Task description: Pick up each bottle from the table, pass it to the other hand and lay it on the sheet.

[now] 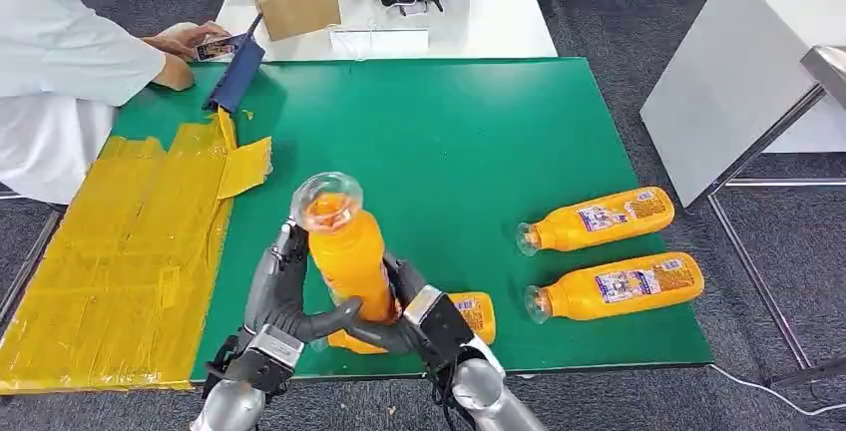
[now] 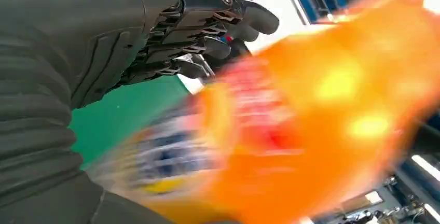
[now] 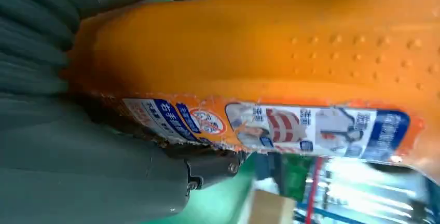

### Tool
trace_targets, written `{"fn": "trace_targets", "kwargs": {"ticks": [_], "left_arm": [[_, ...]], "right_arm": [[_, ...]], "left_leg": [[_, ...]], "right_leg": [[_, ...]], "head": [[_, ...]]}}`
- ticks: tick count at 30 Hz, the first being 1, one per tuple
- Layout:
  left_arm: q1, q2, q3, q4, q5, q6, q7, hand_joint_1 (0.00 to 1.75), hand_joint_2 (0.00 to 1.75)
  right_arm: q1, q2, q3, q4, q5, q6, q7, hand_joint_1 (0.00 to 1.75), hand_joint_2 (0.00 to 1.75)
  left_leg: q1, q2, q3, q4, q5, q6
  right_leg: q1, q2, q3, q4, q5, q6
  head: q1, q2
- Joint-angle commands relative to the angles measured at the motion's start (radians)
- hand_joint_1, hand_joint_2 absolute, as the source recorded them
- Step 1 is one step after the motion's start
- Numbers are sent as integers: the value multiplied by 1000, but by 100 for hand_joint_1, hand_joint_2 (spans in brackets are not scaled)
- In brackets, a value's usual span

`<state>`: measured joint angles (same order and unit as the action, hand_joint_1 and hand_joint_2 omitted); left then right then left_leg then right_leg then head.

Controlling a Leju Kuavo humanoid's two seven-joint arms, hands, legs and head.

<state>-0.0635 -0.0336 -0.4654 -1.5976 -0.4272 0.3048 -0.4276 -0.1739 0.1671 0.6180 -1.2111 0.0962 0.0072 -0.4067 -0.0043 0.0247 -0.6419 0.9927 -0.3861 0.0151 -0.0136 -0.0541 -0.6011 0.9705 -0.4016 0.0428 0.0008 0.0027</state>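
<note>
Handover was under way: the orange plastic juice bottle (image 1: 345,251) stood upright above the green table mat's (image 1: 449,152) near edge, the right hand (image 1: 424,316) wrapped around it and the left hand open beside it. Judging by this, the right hand should loosen only once the left grips firmly, before the bottle is carried to the yellow sheet (image 1: 110,251).

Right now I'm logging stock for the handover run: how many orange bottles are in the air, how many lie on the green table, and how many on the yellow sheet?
Held up in the right hand: 1 bottle
Lying on the green table: 3 bottles
On the yellow sheet: 0
Total: 4 bottles
</note>
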Motion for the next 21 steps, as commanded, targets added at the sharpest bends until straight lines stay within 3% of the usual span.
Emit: {"fn": "trace_targets", "kwargs": {"ticks": [1,12,13,16,21], "left_arm": [[-25,46,-42,-7,9,26,-9,0,175],[-20,46,-56,20,-7,36,-12,0,175],[-18,45,-53,20,-10,35,-10,175,175],[-15,40,-42,37,-23,27,3,175,175],[-15,38,-41,42,-24,27,3,175,175]], "right_arm": [[-63,-7,95,281,94,-82,-5,175,175],[-38,-19,85,208,198,-197,-25,175,175],[-29,-23,85,181,220,-222,-35,175,175],[9,-44,82,62,246,-270,-61,175,175],[14,-48,83,46,250,-270,-52,175,175]], "left_leg": [[1,0,7,-1,-3,-1],[1,-3,8,-1,-2,-1],[1,-2,6,-1,-1,-1],[1,-3,8,-1,-2,-1],[1,-1,7,-1,-2,-1]], "right_leg": [[0,5,8,-2,-2,-2],[0,2,8,-2,-3,-2],[0,2,6,-2,-2,-1],[0,2,8,-2,-3,-2],[0,3,7,-1,-2,-1]], "head": [[0,0],[0,0],[0,0],[0,0],[0,0]]}}
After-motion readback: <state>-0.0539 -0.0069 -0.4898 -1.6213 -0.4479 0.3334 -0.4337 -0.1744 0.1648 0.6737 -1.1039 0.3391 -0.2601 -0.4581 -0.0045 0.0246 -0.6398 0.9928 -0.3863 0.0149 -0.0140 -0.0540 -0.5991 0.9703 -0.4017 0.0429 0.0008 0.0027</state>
